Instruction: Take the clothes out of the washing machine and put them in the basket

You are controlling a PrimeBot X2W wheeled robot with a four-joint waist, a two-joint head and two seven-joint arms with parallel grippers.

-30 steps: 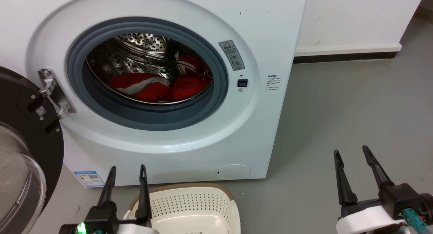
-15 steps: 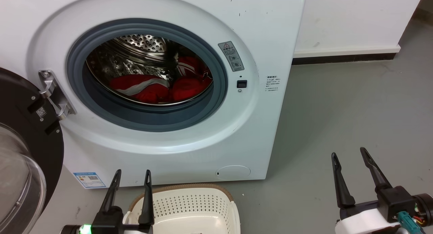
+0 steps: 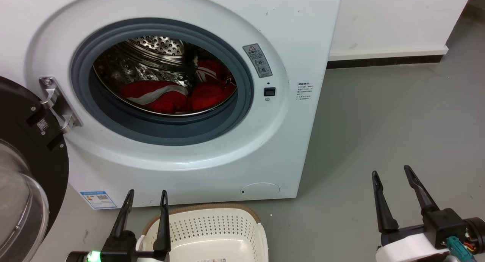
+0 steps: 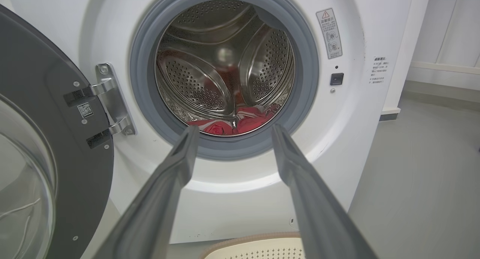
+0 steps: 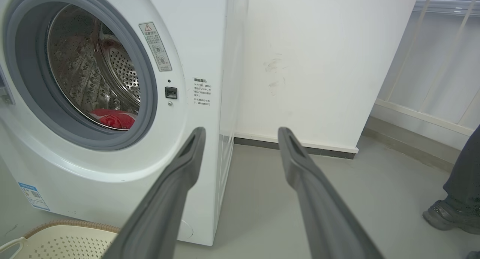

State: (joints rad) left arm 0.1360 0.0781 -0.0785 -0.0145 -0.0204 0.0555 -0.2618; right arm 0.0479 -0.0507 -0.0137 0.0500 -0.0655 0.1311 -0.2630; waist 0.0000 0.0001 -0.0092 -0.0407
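1. Both grippers hold nothing. My left gripper (image 3: 147,193) has its fingers parted, low in front of the washer (image 3: 295,46). My right gripper (image 3: 391,171) is likewise parted, over the floor (image 3: 398,114) off the washer's right side.
2. The clothes (image 3: 170,97) lie in a red heap at the bottom of the drum (image 3: 151,53).
3. The door (image 3: 26,140) stands swung open on the left.
4. The basket (image 3: 212,226) sits on the floor just before the washer, beside my left gripper.

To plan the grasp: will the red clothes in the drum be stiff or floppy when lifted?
Probably floppy: the clothes lie crumpled in soft folds. They may drag on the grey seal, which rises before them.
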